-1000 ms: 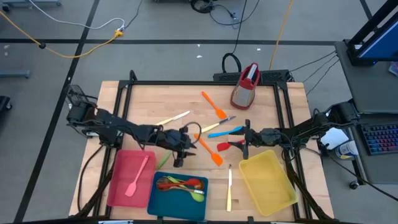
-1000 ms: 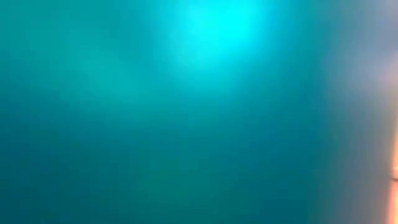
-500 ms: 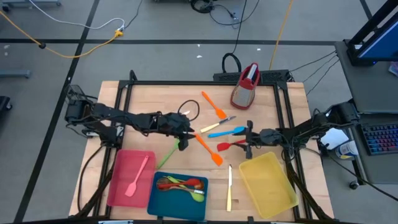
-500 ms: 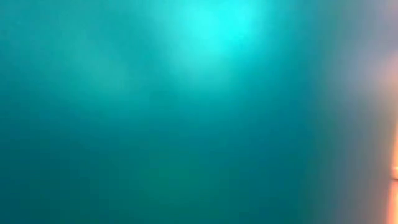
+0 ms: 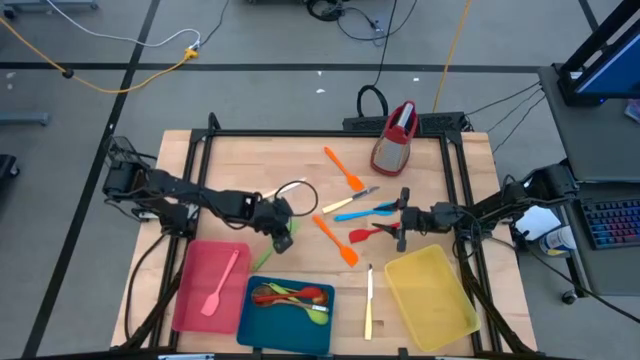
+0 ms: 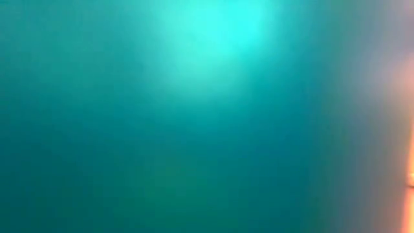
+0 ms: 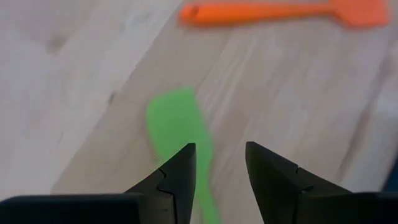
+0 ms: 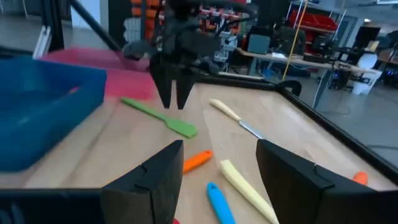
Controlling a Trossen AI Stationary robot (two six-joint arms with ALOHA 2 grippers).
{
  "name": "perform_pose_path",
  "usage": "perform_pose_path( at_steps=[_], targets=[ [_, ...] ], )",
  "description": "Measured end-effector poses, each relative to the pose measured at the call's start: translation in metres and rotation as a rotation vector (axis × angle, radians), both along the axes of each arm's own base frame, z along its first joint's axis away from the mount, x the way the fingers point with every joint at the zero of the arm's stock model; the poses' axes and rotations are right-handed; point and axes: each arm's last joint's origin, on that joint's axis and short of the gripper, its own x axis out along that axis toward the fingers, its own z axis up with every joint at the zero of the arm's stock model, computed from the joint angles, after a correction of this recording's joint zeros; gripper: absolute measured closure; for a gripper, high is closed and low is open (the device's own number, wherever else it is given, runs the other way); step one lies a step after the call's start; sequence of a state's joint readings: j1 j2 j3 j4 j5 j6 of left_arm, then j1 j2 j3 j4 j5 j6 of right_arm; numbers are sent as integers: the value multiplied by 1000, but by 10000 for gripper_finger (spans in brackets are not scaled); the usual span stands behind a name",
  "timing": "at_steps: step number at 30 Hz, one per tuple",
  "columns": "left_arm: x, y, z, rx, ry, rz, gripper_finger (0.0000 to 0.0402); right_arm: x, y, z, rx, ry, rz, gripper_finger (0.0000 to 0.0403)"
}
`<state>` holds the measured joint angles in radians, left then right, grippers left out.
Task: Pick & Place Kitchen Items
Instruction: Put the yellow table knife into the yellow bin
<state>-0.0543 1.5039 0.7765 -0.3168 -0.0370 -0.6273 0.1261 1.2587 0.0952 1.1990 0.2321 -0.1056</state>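
Since half a second ago the left arm has drawn back toward its own side, so the left gripper (image 5: 283, 226) now hangs above the blade of the green spatula (image 5: 270, 248), which lies free on the wooden table (image 5: 240, 160); the right arm has barely shifted.

Largest first: the pale, grained table carries three flat plastic trays along its near edge — a pink-red tray (image 5: 195, 305) holding a pink spatula (image 5: 222, 283), a blue tray (image 5: 270, 318) with a tangle of green, red and brown spoons (image 5: 292, 296), and an empty-looking yellow tray (image 5: 430, 300). A red-topped metal grater (image 5: 396, 138) stands at the far edge. Smaller still are the loose utensils mid-table: two slim orange spatulas (image 5: 335, 238), a blue one (image 5: 365, 213), a red one (image 5: 368, 235) and cream knives (image 5: 369, 300).

The step in hand looks like picking the green spatula. In the left wrist view its dark fingers (image 7: 177, 180) stand spread, nothing between them, the soft matte green blade just ahead. The next move likely calls for lowering and straddling the thin handle before closing.

The right gripper (image 5: 401, 222) waits near the blue and red spatulas, jaws spread and empty.
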Motion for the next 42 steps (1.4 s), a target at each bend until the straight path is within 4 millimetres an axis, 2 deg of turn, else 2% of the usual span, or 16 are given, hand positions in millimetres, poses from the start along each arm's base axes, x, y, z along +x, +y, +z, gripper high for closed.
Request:
perform_pose_path(
  at_steps=[4, 7, 11, 15, 20, 24, 28, 33, 42],
  targets=[
    [-7, -7, -3, 34, 71, 46, 257, 0, 0, 0, 91, -8, -4, 206],
    [-9, -8, -4, 161, 87, 9, 257, 0, 0, -1, 108, -5, -5, 206],
    [-9, 4, -3, 329, 100, 15, 257, 0, 0, 1, 143, -25, -6, 206],
    [-12, 23, -4, 383, 165, -30, 257, 0, 0, 2, 211, -39, -9, 206],
    [-20, 57, -6, 368, 252, 0, 256, 0, 0, 2, 251, -43, -10, 206],
    [-24, 86, -6, 310, 233, 82, 256, 0, 0, 2, 235, -41, -9, 206],
    [-29, 105, -6, 251, 219, 48, 256, 0, 0, 2, 228, -41, -10, 206],
    [-32, 114, -6, 234, 214, 22, 257, 0, 0, 2, 241, -42, -10, 206],
    [-33, 115, -8, 235, 210, 27, 256, 0, 0, 2, 246, -42, -10, 206]
  ],
)
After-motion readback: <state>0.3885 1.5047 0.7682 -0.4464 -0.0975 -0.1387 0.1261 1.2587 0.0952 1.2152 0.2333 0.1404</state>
